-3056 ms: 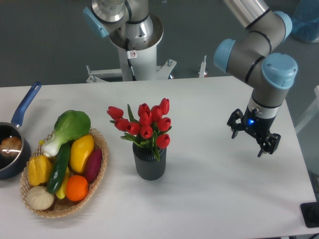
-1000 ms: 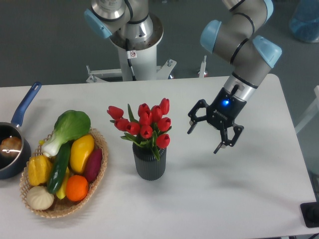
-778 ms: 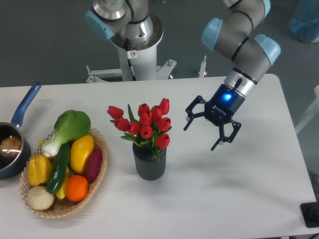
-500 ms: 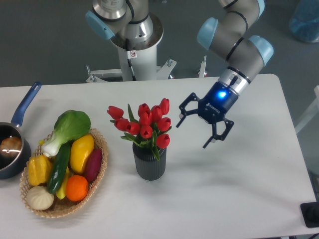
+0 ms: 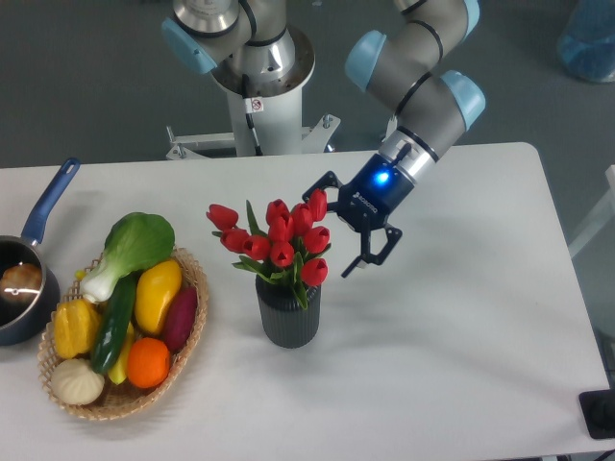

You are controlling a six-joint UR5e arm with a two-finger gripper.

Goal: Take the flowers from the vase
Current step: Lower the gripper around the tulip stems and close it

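At the far left a blue-handled saucepan (image 5: 23,279) sits at the table edge, and just beside it a wicker basket (image 5: 191,284) holds a heap of fruit and vegetables. Neither belongs to this job, but the basket is near enough to the vase (image 5: 289,314) that a wide swing to that side would be unwise. The vase stands upright near the middle of the white table (image 5: 461,355), and the flowers (image 5: 279,238) rise from its mouth, the red buds spreading wider than the rim, with one bud leaning out to the left.

The gripper (image 5: 335,225) is at the right flank of the bunch, tilted, its fingers spread wide. The upper finger is close against the rightmost buds; whether it touches them is hard to tell. Nothing is held.

The step in hand looks like the final approach for the grasp. To do it well, I would bring the jaws lower, onto the green stems just above the vase mouth rather than the soft buds, and centre the bunch between the fingers before closing. Close firmly enough to gather all the stems. Then lift straight up along the vase's axis, since a sideways pull could tip the vase
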